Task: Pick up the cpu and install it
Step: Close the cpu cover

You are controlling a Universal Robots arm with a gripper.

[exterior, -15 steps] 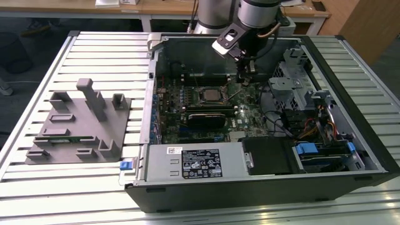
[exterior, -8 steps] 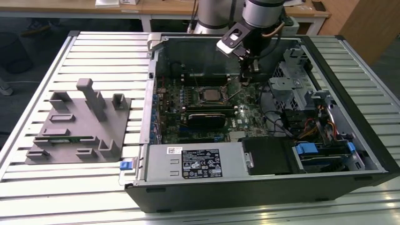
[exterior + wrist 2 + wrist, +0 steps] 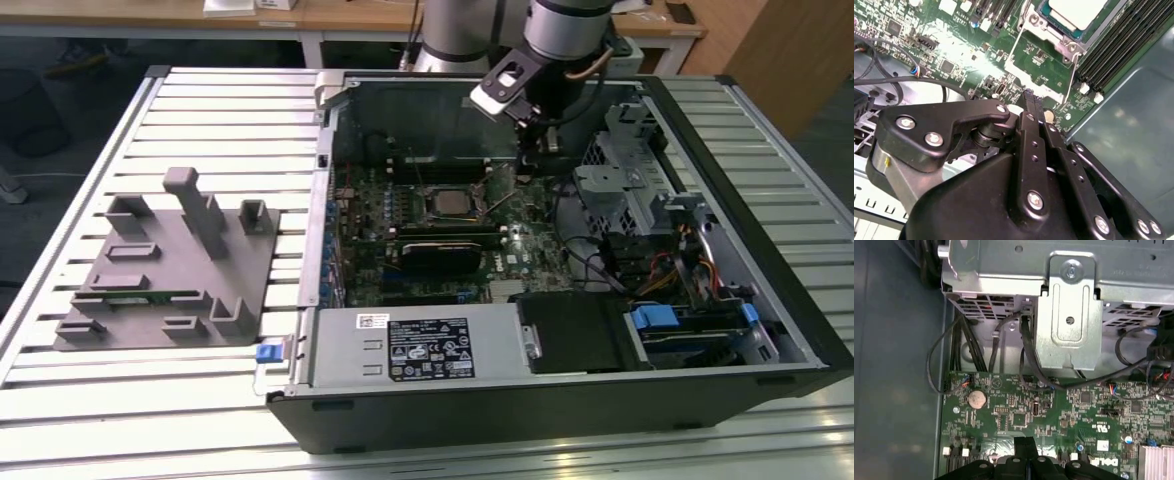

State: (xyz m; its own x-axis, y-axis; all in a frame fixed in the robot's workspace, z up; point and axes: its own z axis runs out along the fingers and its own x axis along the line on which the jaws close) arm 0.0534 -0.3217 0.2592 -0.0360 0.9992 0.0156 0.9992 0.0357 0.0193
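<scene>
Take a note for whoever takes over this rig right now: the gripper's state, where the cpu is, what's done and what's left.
The gripper is shut with nothing in it. It hangs low over the motherboard inside the open computer case, just beside the socket.
The cpu lies in its socket, silvery top up.
Done: the cpu looks placed in the socket.
Left: the socket's metal load plate appears swung open and is not yet clamped over the cpu.
</scene>
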